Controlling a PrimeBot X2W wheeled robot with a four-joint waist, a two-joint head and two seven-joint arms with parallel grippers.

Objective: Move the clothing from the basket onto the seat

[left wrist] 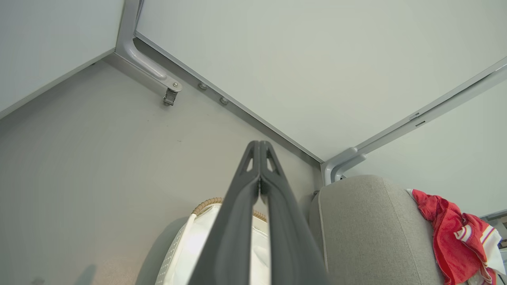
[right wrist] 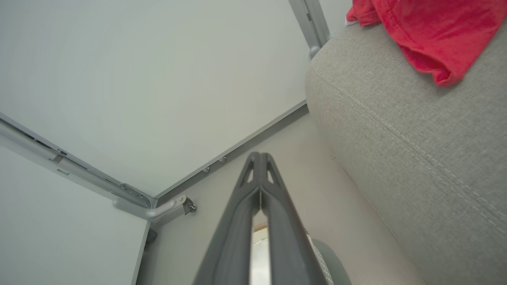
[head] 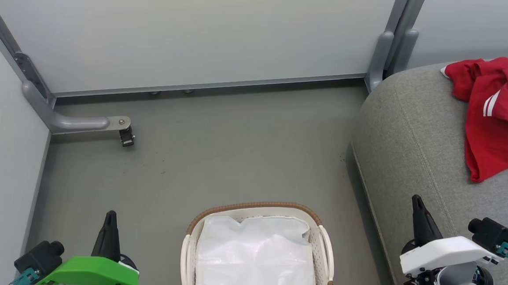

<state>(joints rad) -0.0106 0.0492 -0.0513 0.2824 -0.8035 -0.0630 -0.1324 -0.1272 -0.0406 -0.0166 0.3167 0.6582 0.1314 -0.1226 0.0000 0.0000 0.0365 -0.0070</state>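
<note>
- Wall panels (head: 207, 34): pale grey, framed in grey metal; a corner is formed behind the floor and the seat.
- Floor (head: 218, 149): dull grey, with a few small dark marks; the basket is carried on it.
- Seat (head: 413, 139): light-grey upholstered fabric with a rounded edge and a stitched seam, placed at the right of the head view against the far wall panel.
- Clothing (head: 498, 117): bright red fabric with white stripe trim, laid crumpled on top of the seat near its far end. It is cut off by the right edge of the head view and is well apart from the basket.
- Basket (head: 254, 205): cream-white perforated plastic with a brown woven rim and side handles, stood on the floor at the bottom of the head view. It lies between the two tools, near the seat but apart from it.
- Liner (head: 256, 257): a white sheet, spread across the inside of the basket.
- Right tool (head: 417, 201): white-housed, held over the near edge of the seat. Its two dark fingers are pressed together and nothing is gripped.
- Left tool (head: 110, 216): green-housed, held over the floor to the left of the basket. Its fingers are closed tip to tip and nothing is held.
- Bracket (head: 124, 130): a small grey metal foot, fixed at the base of the left wall panel.
</note>
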